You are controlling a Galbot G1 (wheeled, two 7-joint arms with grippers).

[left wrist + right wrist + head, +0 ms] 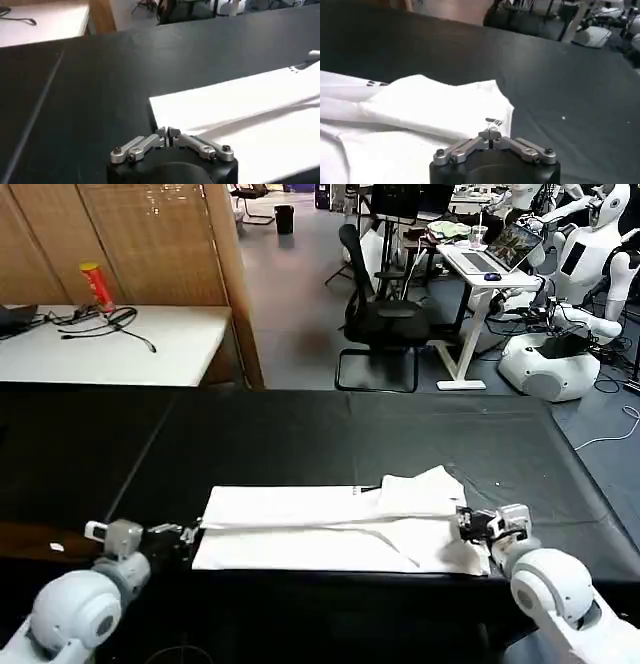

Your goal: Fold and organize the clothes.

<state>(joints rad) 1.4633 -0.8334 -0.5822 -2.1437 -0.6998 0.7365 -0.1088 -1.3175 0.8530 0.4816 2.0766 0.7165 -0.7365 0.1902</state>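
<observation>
One white T-shirt lies folded into a long band along the near edge of my black table, a sleeve lapped over its right end. My two pincers flank it: the left gripper at the shirt's left end, the right gripper at its right end. From the head view I cannot judge either grip. My left wrist view settles one: fingertips slightly apart at the cloth's corner, though whether fabric is caught between them I cannot tell. My right wrist view shows the other pair closed over the sleeve, beside a small black printed mark. Beyond the table stands one black office chair.
</observation>
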